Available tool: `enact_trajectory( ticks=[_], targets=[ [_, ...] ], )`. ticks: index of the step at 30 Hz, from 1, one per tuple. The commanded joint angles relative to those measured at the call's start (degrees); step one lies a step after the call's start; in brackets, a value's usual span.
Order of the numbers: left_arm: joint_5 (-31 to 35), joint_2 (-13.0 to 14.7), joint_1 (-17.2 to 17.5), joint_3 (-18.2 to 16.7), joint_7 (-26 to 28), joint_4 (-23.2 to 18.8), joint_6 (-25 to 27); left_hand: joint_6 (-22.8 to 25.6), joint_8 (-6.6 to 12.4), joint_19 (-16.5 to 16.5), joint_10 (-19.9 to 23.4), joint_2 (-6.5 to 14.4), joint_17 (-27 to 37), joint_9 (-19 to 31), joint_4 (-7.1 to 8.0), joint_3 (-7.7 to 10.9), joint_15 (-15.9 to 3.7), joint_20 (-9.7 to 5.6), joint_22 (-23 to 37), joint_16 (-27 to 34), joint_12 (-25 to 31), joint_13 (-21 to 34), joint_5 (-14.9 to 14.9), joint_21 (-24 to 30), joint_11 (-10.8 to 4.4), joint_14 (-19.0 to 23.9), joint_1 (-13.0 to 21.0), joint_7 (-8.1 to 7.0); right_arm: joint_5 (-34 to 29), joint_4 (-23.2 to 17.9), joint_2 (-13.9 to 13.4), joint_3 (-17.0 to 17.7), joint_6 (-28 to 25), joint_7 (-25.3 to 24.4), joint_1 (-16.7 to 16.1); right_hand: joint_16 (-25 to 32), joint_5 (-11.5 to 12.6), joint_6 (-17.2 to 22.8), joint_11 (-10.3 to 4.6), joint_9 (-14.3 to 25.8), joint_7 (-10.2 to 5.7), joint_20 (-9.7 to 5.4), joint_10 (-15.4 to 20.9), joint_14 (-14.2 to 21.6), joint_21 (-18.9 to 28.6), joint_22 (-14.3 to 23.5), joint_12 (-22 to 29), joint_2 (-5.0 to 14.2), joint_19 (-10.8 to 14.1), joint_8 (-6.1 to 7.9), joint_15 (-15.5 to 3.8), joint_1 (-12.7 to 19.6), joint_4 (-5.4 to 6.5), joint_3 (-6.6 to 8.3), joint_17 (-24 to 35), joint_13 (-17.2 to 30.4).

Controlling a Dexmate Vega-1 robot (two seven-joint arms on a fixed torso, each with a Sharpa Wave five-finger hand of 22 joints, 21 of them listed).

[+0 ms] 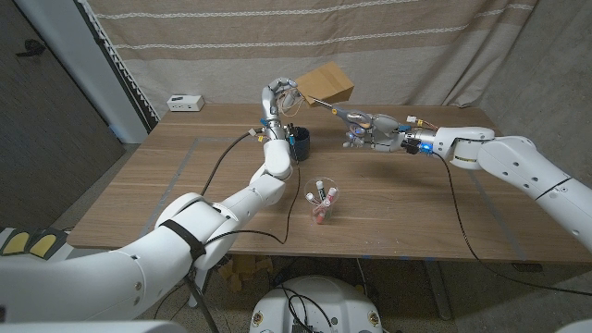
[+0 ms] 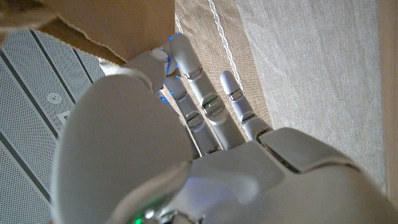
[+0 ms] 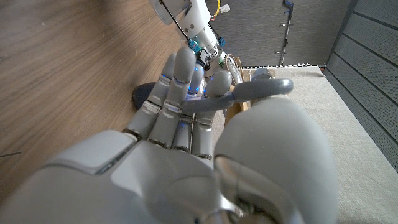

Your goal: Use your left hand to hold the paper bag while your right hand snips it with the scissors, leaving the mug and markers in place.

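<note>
My left hand [image 1: 280,98] is raised above the table's far side and holds a brown paper bag [image 1: 328,84] by its left edge. In the left wrist view the bag [image 2: 106,25] lies against the fingers of that hand [image 2: 205,124]. My right hand [image 1: 372,130] grips grey-handled scissors [image 1: 338,110], and their blades point left, with the tips at the bag's lower edge. The right wrist view shows the scissors' grey handle [image 3: 242,94] held in the right hand [image 3: 186,155]. A dark blue mug [image 1: 298,143] stands on the table under the left hand. A clear cup of markers [image 1: 322,199] stands nearer the front.
A small white box [image 1: 185,102] sits at the table's [image 1: 166,194] back left corner. A black cable [image 1: 222,162] runs along the left arm over the table, and another [image 1: 455,208] trails from the right wrist. A striped curtain hangs behind the table.
</note>
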Motion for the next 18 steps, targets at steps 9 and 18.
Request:
enact_trajectory(
  ticks=[9, 18],
  targets=[
    [-0.64, 0.20, 0.24, -1.32, -0.46, 0.53, -0.94, -0.53, 0.45, -0.10, -0.25, -0.19, 0.15, 0.22, -0.05, 0.76, -0.09, -7.73, -0.14, -0.41, -0.24, -0.02, -0.07, 0.35, 0.05, -0.34, -0.23, 0.29, 0.41, -1.47, -0.09, 0.25, 0.50, -1.51, -0.88, -0.35, -0.27, 2.20, -8.32, 6.82, 0.33, -3.16, 14.24, -1.52, 3.67, 1.30, 3.28, 12.76, -1.49, -3.72, -7.21, 12.39, 0.83, -1.80, -4.46, -4.96],
    [-0.45, 0.28, 0.39, -1.39, -0.25, 0.22, -0.86, -0.58, 0.65, -0.17, -0.23, -0.23, 0.18, 0.44, -0.05, 0.84, -0.09, -7.73, -0.13, -0.42, -0.16, 0.04, -0.17, 0.58, 0.05, -0.26, -0.29, 0.31, 1.07, -1.88, -0.25, 0.83, 0.82, -2.19, -1.78, 0.15, -1.41, 3.77, -8.30, 3.51, 0.22, -2.81, 15.76, -0.89, 5.29, 0.91, 2.38, 11.34, -1.95, -5.85, -7.00, 9.27, 1.63, -4.29, -6.85, -7.19]
  ],
)
